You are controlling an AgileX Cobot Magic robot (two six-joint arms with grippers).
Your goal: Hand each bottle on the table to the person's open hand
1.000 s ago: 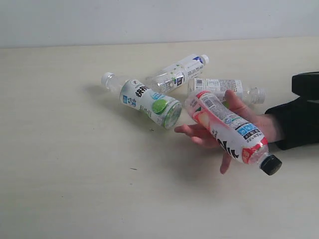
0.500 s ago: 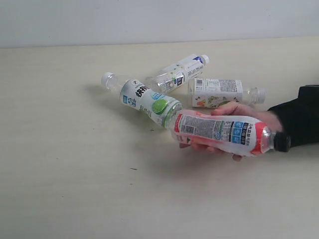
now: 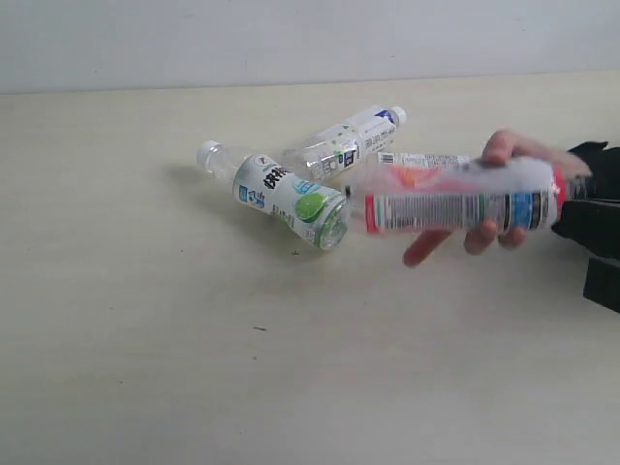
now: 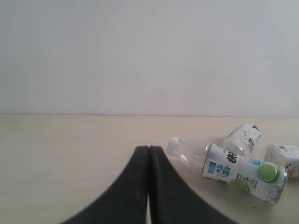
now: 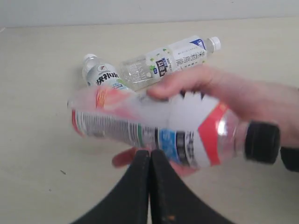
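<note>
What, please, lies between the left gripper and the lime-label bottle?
Nothing but bare table: in the left wrist view, no object sits between the left gripper and the lime-label bottle.

Camera setup: one exterior, two wrist-mounted.
Exterior looks obliquely down across the table [image 3: 145, 339] toward the wall [image 3: 291, 39], mid-range. Left wrist sits low, facing level past the left gripper [image 4: 148, 150]. Right wrist tilts steeply down, close in, past the right gripper [image 5: 150, 153]. All three views share the lime-label bottle [image 3: 291, 199], which lies beyond both sets of fingertips.
</note>
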